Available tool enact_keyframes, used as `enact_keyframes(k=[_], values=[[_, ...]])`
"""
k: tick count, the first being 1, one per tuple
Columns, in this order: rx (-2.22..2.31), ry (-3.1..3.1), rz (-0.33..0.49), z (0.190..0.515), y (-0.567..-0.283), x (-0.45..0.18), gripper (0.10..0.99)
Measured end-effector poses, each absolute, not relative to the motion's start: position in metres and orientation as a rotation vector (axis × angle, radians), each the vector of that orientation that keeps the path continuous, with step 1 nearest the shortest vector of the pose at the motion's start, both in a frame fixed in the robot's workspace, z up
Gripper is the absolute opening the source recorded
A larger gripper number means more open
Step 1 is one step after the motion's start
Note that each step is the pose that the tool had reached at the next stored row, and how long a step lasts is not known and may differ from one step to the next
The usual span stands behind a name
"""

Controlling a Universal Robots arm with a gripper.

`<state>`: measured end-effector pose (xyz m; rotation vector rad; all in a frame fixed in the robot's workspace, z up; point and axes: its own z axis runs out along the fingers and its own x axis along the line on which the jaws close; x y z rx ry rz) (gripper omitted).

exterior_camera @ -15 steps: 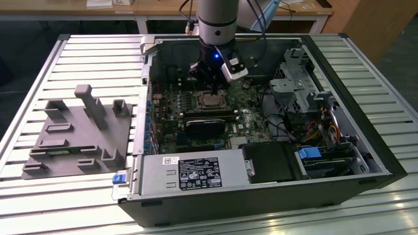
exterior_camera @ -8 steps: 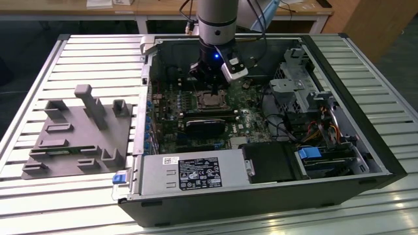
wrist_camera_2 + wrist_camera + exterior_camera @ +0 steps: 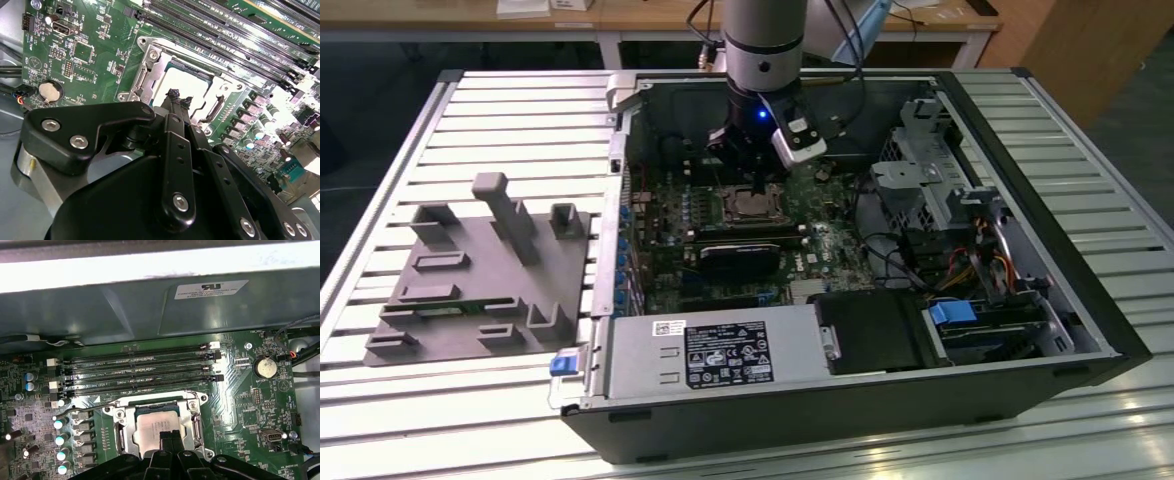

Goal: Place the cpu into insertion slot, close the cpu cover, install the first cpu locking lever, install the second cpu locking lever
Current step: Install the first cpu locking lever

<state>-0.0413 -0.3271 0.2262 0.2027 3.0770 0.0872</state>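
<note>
The gripper [image 3: 177, 97] is clenched, its black fingertips [image 3: 165, 436] pressed together with nothing between them. It hangs just above the cpu [image 3: 152, 424], near one edge of the chip. The cpu lies flat in the insertion slot [image 3: 192, 401], its pale metal top showing through the cut-out of the cpu cover [image 3: 122, 430]. The cover is folded down flat around the chip.

A thin wire lever [image 3: 100, 404] runs along the slot's edge that faces the memory slots [image 3: 140, 370]. Its hooked end reaches out over a row of small capacitors. The memory slots lie parallel just beyond, on the green circuit board [image 3: 240, 405].

In the exterior view the arm [image 3: 763, 40] reaches straight down into the open computer case [image 3: 881, 420]. The case rests on a slatted bench [image 3: 520, 110], and a grey fixture block [image 3: 480, 270] sits beside it on the exterior view's left.
</note>
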Motion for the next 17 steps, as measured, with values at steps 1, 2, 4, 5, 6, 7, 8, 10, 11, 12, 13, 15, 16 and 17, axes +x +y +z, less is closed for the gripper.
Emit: enact_keyframes(k=[1,2,4,5,6,7,8,10,11,12,13,15,16,17], values=[[0.203,3.077,0.087,0.226,-0.327,-0.041,0.102],[0.203,3.077,0.087,0.226,-0.327,-0.041,0.102],[0.203,3.077,0.087,0.226,-0.327,-0.041,0.102],[0.203,3.077,0.087,0.226,-0.327,-0.041,0.102],[0.203,3.077,0.087,0.226,-0.327,-0.041,0.102],[0.203,3.077,0.087,0.226,-0.327,-0.041,0.102],[0.204,3.077,0.087,0.226,-0.327,-0.042,0.102],[0.203,3.077,0.088,0.226,-0.327,-0.045,0.102],[0.204,3.077,0.088,0.226,-0.327,-0.047,0.102],[0.204,3.077,0.088,0.226,-0.327,-0.049,0.102],[0.204,3.077,0.088,0.226,-0.327,-0.052,0.102],[0.205,3.077,0.088,0.226,-0.327,-0.056,0.102],[0.205,3.076,0.088,0.226,-0.327,-0.059,0.102],[0.206,3.076,0.088,0.226,-0.327,-0.061,0.102]])
